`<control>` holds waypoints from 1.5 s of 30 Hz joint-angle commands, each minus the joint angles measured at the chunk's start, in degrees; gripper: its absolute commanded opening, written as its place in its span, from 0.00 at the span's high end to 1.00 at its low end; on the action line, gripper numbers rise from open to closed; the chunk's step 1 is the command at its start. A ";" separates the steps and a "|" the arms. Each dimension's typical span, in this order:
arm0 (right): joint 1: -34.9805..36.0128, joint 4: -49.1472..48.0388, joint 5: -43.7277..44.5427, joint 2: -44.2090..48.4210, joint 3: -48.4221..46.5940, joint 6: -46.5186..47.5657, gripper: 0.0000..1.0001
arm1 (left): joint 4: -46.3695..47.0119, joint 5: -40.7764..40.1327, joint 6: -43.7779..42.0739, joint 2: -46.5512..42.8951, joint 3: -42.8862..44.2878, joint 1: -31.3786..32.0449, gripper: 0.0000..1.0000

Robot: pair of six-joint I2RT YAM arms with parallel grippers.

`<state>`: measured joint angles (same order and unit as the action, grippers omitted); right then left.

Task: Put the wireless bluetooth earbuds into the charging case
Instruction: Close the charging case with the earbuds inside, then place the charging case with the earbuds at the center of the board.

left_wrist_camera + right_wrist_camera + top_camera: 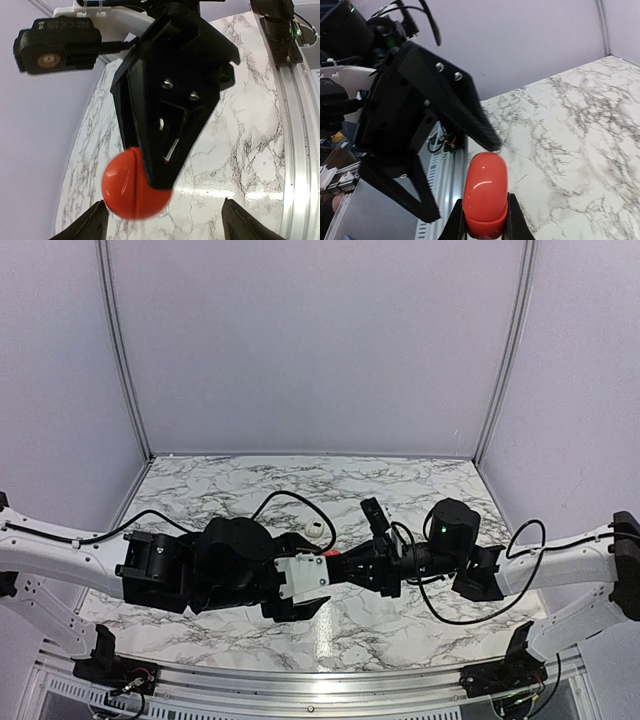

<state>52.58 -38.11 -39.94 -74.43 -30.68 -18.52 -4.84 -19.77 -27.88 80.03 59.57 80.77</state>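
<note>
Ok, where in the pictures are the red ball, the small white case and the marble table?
red ball [485, 192]: right wrist view, the middle of its glossy front.
white case [318, 528]: top view, the middle of its white shell.
table [230, 485]: top view, bare marble at the far left.

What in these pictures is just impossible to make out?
- Earbuds: not visible in any view.
- White case: top view, too small to tell open or shut.
- Red rounded object: left wrist view, partly behind the right hand.
- Left hand: left wrist view, fingertips cut by bottom edge.
</note>
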 commanded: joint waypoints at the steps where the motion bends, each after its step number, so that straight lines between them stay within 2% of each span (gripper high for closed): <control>1: -5.93 2.88 7.82 -0.91 -2.99 -1.23 1.00 | 5.74 1.18 5.44 -4.53 -4.01 -4.27 0.14; 4: -9.69 7.59 10.03 -1.95 -3.80 -0.16 1.00 | 10.53 1.16 9.87 -7.84 -6.96 -7.51 0.02; 5: -10.73 8.44 10.25 -2.39 -4.01 0.08 1.00 | 11.09 0.94 11.45 -8.47 -7.51 -9.07 0.01; 10: -15.86 12.07 9.99 -8.66 -7.42 0.56 1.00 | 12.00 -2.56 19.42 -9.45 -8.64 -13.64 0.01; 15: -18.42 13.16 9.95 -19.21 -12.78 -0.06 1.00 | 12.61 -4.34 24.11 -10.10 -9.74 -15.61 0.01; 24: -19.52 16.57 10.54 -32.72 -22.24 0.94 1.00 | 14.55 -5.40 25.69 -10.67 -12.32 -15.82 0.01; 38: -21.84 20.58 7.69 -42.22 -31.03 0.77 1.00 | 15.65 -7.62 26.99 -14.35 -15.42 -15.99 0.01; 41: -22.02 21.55 7.61 -42.93 -31.65 1.14 0.96 | 15.48 -7.89 27.35 -14.46 -15.64 -16.05 0.01; 45: -22.45 22.69 7.91 -43.16 -32.35 1.41 0.84 | 15.90 -8.27 27.53 -15.20 -16.17 -16.08 0.01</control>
<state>30.85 -17.39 -31.59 -117.01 -60.66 -17.89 9.19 -26.72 -1.04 66.52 44.56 65.08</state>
